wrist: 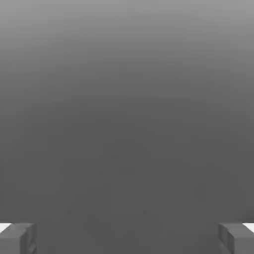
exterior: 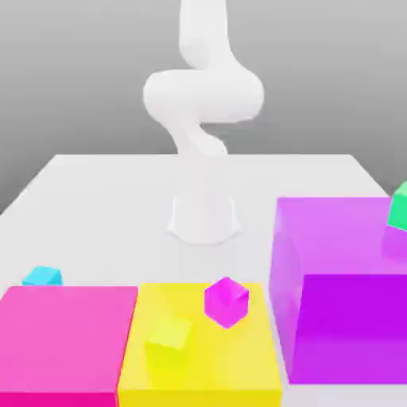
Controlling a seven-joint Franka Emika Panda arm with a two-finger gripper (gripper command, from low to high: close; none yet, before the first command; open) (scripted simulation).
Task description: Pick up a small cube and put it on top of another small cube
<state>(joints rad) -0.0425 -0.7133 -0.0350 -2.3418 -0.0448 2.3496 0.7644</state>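
— Looking at the near edge first: pink block (exterior: pixel 67 338), yellow block (exterior: pixel 199 342) with a yellow-green cube (exterior: pixel 168 340) and a magenta cube (exterior: pixel 226 301) on it, then the tall purple block (exterior: pixel 342 290) with a green cube (exterior: pixel 399 207) at its far corner.

— And the cyan cube (exterior: pixel 42 277)?

— On the table (exterior: pixel 103 207), just behind the pink block at the exterior view's left. Nothing touches it.

— What's the gripper (wrist: pixel 127 238) doing?

— Spread wide, fingertips (wrist: pixel 17 238) at opposite edges of the hand view, nothing between them. The arm (exterior: pixel 203 95) stands folded at the back, well apart from every cube.

— So which step are we on?

— I'd say the very start: the reach isn't begun. Next I'd need to swing over toward the cyan cube, come down with the jaws astride it, and mind the pink block right beside it.
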